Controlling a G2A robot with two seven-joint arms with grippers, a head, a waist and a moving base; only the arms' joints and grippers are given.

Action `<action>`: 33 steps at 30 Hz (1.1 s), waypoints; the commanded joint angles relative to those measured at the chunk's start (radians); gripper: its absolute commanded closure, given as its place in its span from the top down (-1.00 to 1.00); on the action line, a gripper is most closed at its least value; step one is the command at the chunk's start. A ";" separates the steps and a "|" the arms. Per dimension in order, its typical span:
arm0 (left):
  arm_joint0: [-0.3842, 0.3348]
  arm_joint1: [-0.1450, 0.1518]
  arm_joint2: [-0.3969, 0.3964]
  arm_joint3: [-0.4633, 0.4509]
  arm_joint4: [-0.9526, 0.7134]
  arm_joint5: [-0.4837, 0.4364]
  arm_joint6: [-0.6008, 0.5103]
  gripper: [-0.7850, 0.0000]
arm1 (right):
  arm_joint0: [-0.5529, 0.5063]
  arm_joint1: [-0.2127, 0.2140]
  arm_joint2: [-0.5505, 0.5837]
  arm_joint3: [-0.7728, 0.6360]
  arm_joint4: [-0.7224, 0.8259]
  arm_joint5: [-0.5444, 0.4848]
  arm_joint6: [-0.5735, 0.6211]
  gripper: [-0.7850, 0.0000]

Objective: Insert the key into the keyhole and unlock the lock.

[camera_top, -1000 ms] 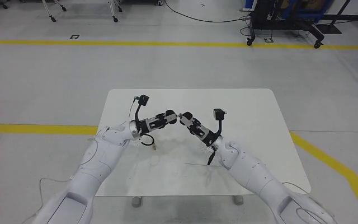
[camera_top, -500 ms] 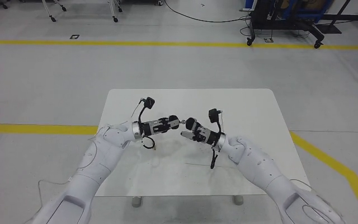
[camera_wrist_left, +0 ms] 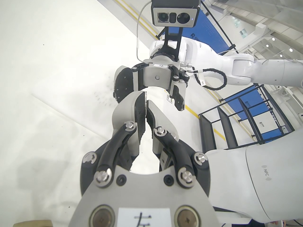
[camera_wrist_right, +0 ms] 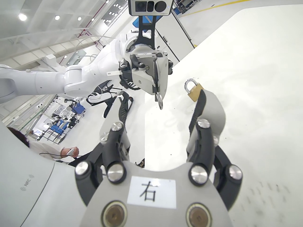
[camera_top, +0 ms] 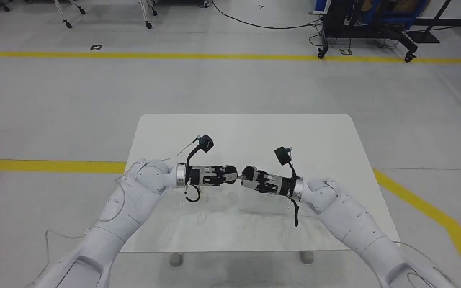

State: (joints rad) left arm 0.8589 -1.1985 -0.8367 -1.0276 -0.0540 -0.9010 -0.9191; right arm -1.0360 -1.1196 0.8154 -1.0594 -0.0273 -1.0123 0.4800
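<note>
The left gripper (camera_wrist_left: 144, 98) is pressed together on the key (camera_wrist_right: 160, 100), whose looped metal end pokes out past the tips. The right gripper (camera_top: 245, 174) is spread and holds nothing, its tips just short of the key. Since a second ago both arms have drawn back over the counter (camera_top: 317, 144) toward its near edge. They have also flattened out, so the grippers now face each other tip to tip in one line rather than meeting at a peak. The lock (camera_wrist_right: 194, 91), brass with its shackle looking closed, rests on the counter, one lower corner cut off by a right finger. The key's blade is hidden between the pads. Whether the lock stands or lies flat is hard to tell.
</note>
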 commanded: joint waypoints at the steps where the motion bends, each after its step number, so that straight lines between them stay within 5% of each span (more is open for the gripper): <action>1: -0.004 0.005 0.013 -0.002 -0.006 -0.002 0.002 -1.00 | 0.002 0.001 0.001 0.000 0.016 0.000 0.018 -0.38; 7: -0.017 0.018 0.044 0.000 -0.028 -0.009 0.009 -1.00 | 0.006 0.001 0.003 0.006 0.032 0.000 0.039 -1.00; 11: -0.026 0.025 0.066 0.002 -0.042 -0.010 0.010 -1.00 | 0.006 0.000 0.004 0.007 0.034 0.000 0.043 -1.00; 12: -0.027 0.026 0.066 0.007 -0.058 -0.011 0.012 -0.44 | 0.006 -0.001 0.004 0.007 0.034 0.000 0.043 -1.00; 13: -0.030 0.027 0.066 0.012 -0.069 -0.013 0.013 0.79 | 0.005 -0.001 0.004 0.005 0.034 0.000 0.043 -1.00; 14: -0.033 0.029 0.066 0.017 -0.071 -0.014 0.014 1.00 | 0.003 -0.001 0.004 0.003 0.036 0.000 0.043 -1.00; 23: -0.024 0.056 -0.006 0.025 -0.054 -0.072 0.087 1.00 | -0.048 0.020 0.083 -0.034 0.039 0.000 -0.011 -1.00; 26: -0.014 0.082 -0.071 -0.012 0.117 0.012 0.142 1.00 | -0.087 0.038 0.148 -0.049 0.023 0.000 -0.059 -1.00; 30: 0.085 0.124 -0.146 -0.275 0.509 0.294 0.228 1.00 | -0.147 0.060 0.239 -0.081 -0.008 0.000 -0.132 -1.00; 33: 0.220 0.160 -0.225 -0.524 0.662 0.460 0.177 1.00 | -0.185 0.071 0.287 -0.101 -0.019 0.000 -0.170 -1.00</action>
State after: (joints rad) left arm 1.0118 -1.0530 -1.0268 -1.4188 0.5242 -0.5315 -0.7062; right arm -1.2089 -1.0516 1.0863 -1.1545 -0.0429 -1.0123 0.3204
